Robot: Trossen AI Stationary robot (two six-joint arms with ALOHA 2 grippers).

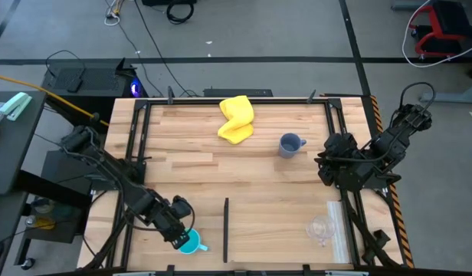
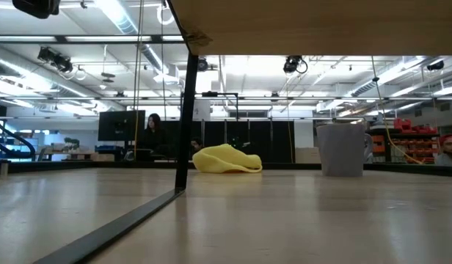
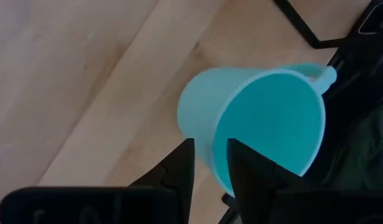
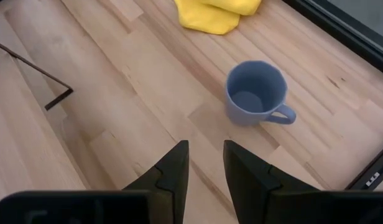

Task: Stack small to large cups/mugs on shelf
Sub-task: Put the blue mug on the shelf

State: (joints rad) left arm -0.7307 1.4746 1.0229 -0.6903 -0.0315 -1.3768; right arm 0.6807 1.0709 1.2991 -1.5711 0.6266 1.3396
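The left gripper (image 3: 210, 163) is part open at the rim of the bright cyan handled plastic mug (image 3: 260, 121) at the table's near left edge, the mug upright, mouth toward the wrist camera, handle on the far side. The right gripper (image 4: 205, 163) hangs with fingers slightly apart near the upright grey-blue handled mug (image 4: 257, 93), whose handle points away from the crumpled yellow cloth (image 1: 237, 119); the small clear see-through cup (image 1: 321, 228) stands near the table's front right.

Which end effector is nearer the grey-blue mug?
Right. The right end effector sits just beside the grey-blue mug, apart from it. The left end effector is across the table, part open at the cyan mug's wall.

No legible text, labels or numbers anywhere.
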